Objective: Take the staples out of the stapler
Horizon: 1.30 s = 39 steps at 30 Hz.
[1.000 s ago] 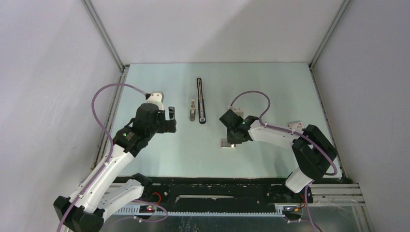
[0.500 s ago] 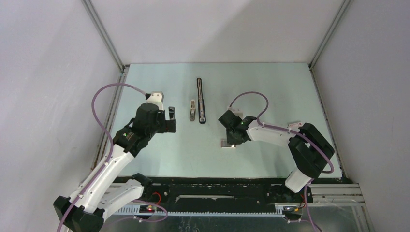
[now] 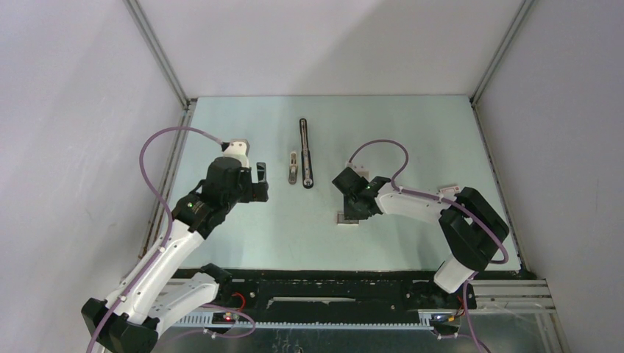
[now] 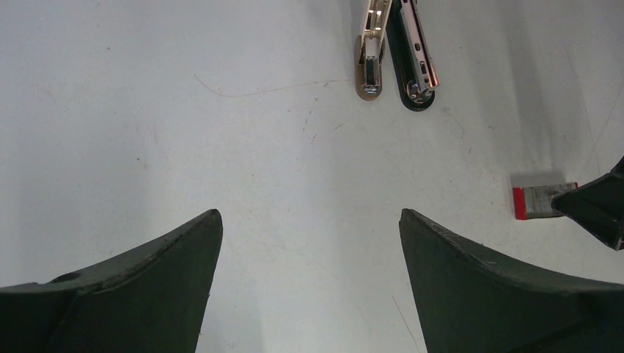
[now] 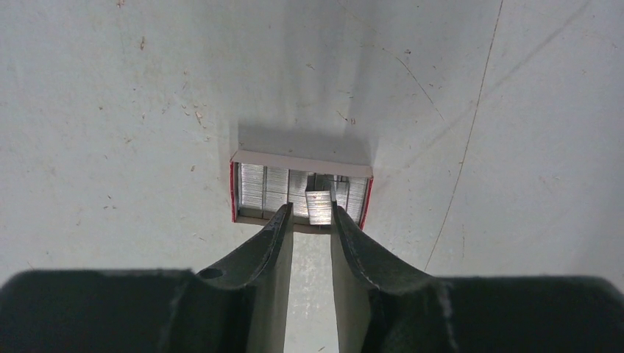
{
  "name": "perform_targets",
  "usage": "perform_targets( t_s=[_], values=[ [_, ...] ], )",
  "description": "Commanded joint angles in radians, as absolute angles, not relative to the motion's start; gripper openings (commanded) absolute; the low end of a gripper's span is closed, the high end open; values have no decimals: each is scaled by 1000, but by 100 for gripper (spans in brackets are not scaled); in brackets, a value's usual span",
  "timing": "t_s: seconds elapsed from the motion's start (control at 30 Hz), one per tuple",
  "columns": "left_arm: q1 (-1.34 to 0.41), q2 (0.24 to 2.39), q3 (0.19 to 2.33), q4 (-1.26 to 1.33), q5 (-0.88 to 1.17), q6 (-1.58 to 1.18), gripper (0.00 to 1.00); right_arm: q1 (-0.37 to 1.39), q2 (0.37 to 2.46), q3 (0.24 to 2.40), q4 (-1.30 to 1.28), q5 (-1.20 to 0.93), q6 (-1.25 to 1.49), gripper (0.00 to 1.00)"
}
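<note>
Right gripper [image 5: 311,209]: jaws a narrow way apart, tips down at the near edge of an open staple box [image 5: 302,160] with a red-and-white rim. Rows of silvery staples fill the box. One short staple strip [image 5: 318,206] sits between the fingertips, standing proud of the rows. It lies close against one finger, with a sliver of gap showing on the other side. Cannot tell whether the strip is pinched or merely lying there. From the top view this gripper [image 3: 349,213] points down at the box [image 3: 343,218], near the middle of the table [image 3: 412,132].

Left gripper [image 3: 259,180]: jaws wide, holding nothing. In its own wrist view the gripper [image 4: 309,213] hangs over bare table, both fingers clear of everything. The box [image 4: 541,202] shows at the right edge of that view, with the tip of the other arm's gripper on it.

Stapler [image 3: 305,151]: long thin black bar, flat on the table, running from the far side toward the arms, rounded end nearest them. Silvery strip along its middle, seen best from the left wrist [image 4: 412,44]. It lies between the two grippers, well apart from both, touched by neither.

Silvery-beige piece [image 3: 293,168]: shorter, just beside the stapler on its left, parallel to it [image 4: 370,51].
</note>
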State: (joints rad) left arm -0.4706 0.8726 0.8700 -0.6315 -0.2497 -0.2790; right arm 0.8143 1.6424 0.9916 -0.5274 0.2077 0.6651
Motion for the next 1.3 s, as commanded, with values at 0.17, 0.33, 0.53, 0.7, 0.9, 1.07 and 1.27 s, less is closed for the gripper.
perform_targets(
  t_s=[0.17, 0.33, 0.53, 0.7, 0.9, 1.07, 1.27],
  values=[
    [-463, 865, 873, -620, -239, -258, 95, 784, 1478, 1025, -595, 296, 645, 34],
    [-463, 864, 873, -620, -242, -257, 95, 680, 1394, 997, -635, 334, 592, 38],
    [-463, 856, 873, -620, -245, -256, 96, 472, 1301, 933, -623, 300, 523, 42],
    [-463, 845, 873, -620, -240, -256, 96, 250, 1247, 894, -580, 229, 497, 45],
    [-463, 833, 871, -621, -234, -256, 96, -9, 1210, 850, -519, 154, 543, 59],
    [-462, 836, 873, -618, -217, -259, 96, -200, 1224, 844, -456, 122, 567, 72],
    [-463, 838, 871, -617, -209, -261, 96, -344, 1329, 892, -405, 136, 576, 74]
  ],
)
